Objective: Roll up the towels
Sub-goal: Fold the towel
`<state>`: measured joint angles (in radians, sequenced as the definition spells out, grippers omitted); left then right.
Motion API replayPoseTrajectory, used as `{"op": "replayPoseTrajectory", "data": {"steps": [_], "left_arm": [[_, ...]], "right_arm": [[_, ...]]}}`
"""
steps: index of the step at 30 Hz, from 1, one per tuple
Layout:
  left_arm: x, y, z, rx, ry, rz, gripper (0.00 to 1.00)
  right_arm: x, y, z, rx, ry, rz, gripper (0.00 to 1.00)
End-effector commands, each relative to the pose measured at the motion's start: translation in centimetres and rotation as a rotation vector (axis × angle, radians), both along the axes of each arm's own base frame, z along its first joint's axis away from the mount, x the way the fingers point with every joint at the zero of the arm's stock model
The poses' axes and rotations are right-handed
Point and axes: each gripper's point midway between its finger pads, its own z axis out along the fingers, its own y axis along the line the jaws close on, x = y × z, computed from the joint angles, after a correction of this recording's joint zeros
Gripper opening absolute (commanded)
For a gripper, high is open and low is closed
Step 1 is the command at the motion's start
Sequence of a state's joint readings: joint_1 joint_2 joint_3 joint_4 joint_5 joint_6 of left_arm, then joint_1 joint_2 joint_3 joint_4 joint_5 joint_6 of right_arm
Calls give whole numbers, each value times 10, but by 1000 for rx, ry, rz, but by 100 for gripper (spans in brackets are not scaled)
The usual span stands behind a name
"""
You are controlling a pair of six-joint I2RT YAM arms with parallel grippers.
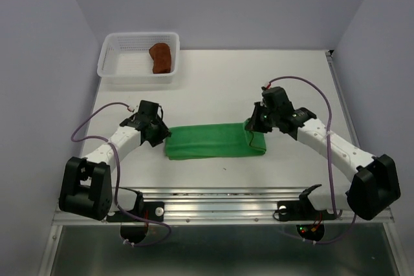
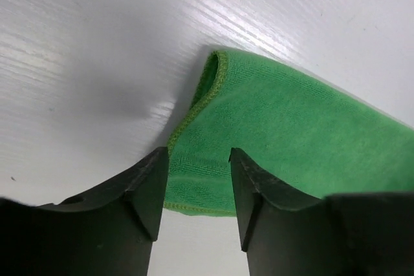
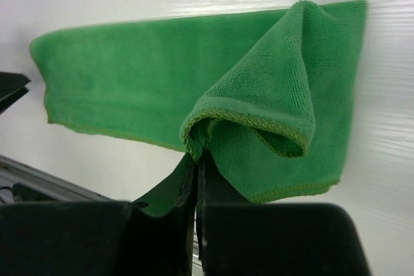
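1. The green towel (image 1: 215, 140) lies on the white counter (image 1: 220, 82) as a long folded strip. It runs from one arm to the other.
2. The left gripper (image 2: 199, 159) sits at the towel's left end. Its jaws stand moderately apart, and the towel's near left corner shows in the gap between them. The pictures do not show whether the fingers (image 2: 145, 185) touch the cloth.
3. The right gripper (image 3: 196, 159) is at the towel's right end. Its jaws are pressed together on a stitched corner of the cloth.
4. That pinched corner is raised off the counter and curled back over the towel, forming a loose hollow fold. The rest of the strip stays flat.
5. A white plastic basket (image 1: 110, 69) stands well behind the towel's left end, apart from it.
6. A brown rolled towel (image 1: 160, 57) lies inside the basket, toward its right side.
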<state>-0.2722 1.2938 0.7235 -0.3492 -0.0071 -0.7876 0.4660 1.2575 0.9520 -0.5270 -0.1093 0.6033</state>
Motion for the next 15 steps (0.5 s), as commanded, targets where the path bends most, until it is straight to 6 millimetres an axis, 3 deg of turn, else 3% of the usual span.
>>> {"op": "replayPoseTrajectory", "data": {"steps": [1, 4, 10, 15], "left_arm": [[4, 6, -10, 9, -13, -5, 48], [2, 9, -20, 16, -2, 1, 38], [-3, 5, -39, -2, 36, -22, 24], [-11, 2, -46, -24, 41, -42, 21]], "right_arm": [[10, 60, 33, 137, -71, 75, 1], [6, 93, 41, 178, -84, 127, 1], [-1, 148, 38, 220, -61, 205, 1], [-2, 169, 30, 227, -36, 217, 1]]}}
